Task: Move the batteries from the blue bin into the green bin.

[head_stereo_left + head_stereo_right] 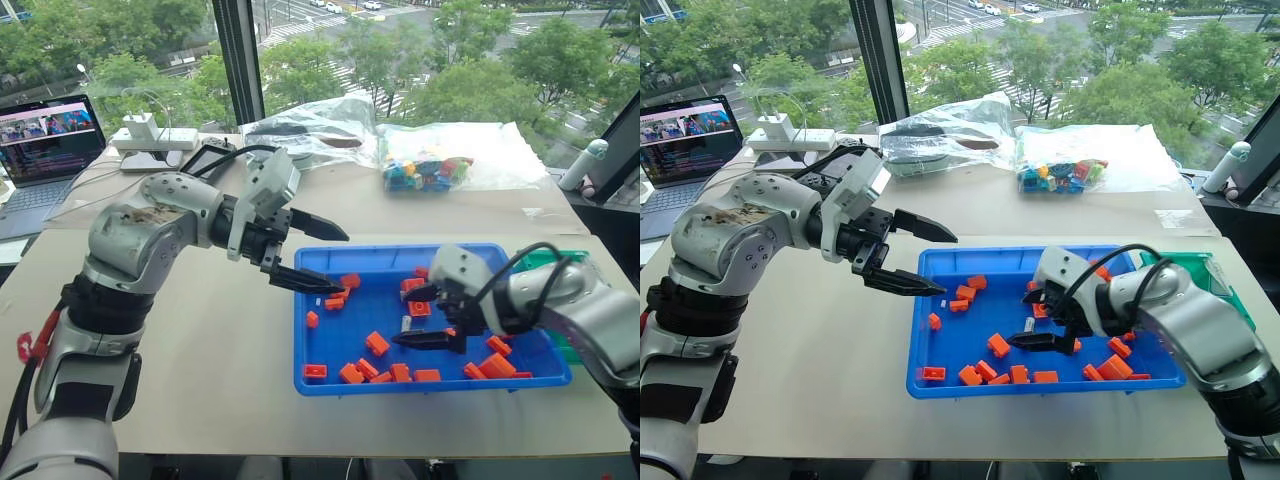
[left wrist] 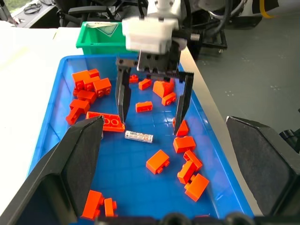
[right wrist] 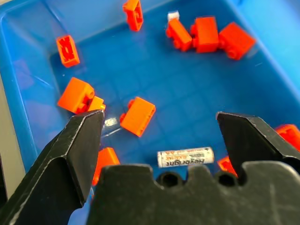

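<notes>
From the head camera I see my right gripper down inside the blue bin, jaws spread wide and holding nothing, one black finger above and one below a small grey battery that lies on the bin floor between them. I cannot tell whether a fingertip touches it. Orange bricks are scattered around, blocky and studded, most along the near wall. The green bin sits just beside the blue one on its right, largely hidden behind my right arm. My left gripper hangs over the bin's left rim, also wide and empty, its tapered fingers pointing across the tray. Farther back on the table lie clear plastic bags, one holding coloured bricks, and a laptop stands on the left.

In the left wrist view my own two fingers stand far apart, nothing between them. Ahead, the right gripper points down with the battery lying on the glossy blue floor near its tips, apart from them. The green bin stands beyond the far rim.

In the right wrist view the pads are matte black, wedge-shaped and wide apart. The battery lies flat between them, a slim silver cylinder with printed lettering, clear of the nearest brick.
</notes>
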